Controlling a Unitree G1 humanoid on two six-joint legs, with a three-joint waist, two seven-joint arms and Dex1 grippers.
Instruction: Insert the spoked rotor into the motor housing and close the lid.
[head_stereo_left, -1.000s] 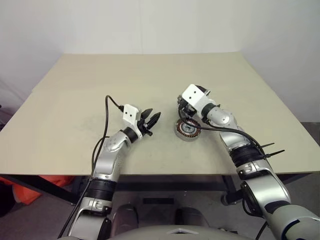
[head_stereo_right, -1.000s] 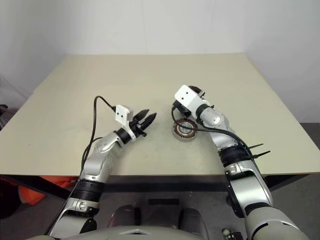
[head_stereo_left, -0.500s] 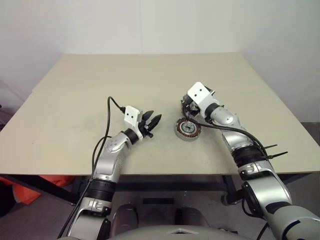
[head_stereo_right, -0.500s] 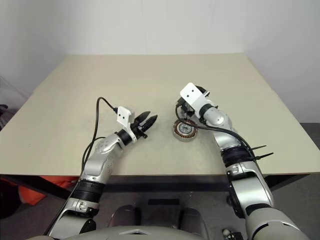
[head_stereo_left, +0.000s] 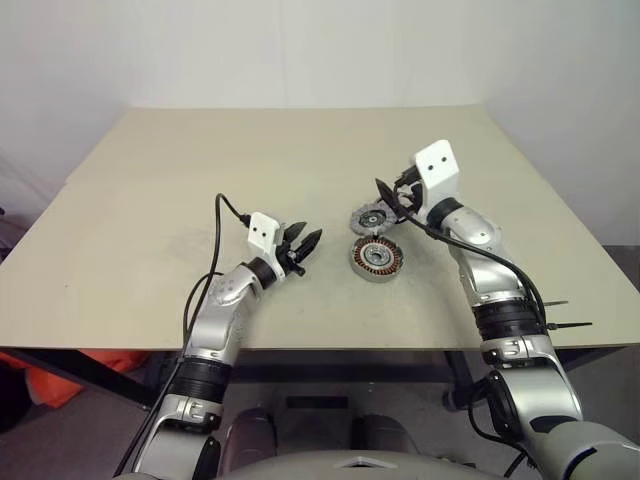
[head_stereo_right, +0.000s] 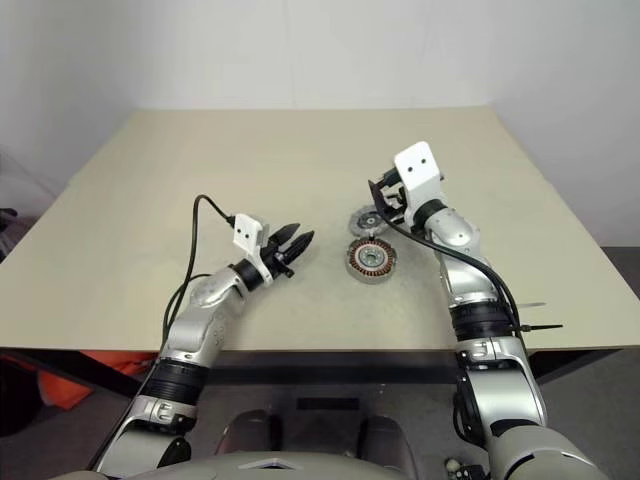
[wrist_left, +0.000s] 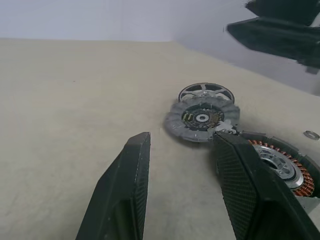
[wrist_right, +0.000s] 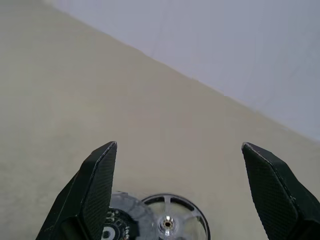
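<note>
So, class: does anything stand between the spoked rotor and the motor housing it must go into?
Yes. The lid lies between them, overlapping the spoked rotor and touching the motor housing, so the straight path across the table is blocked.

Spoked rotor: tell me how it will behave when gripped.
The spoked rotor looks like rigid metal, so it likely won't flex. Thin and lying flat on the table behind the lid, it may be hard to get under, and its smooth rim could slip.
</note>
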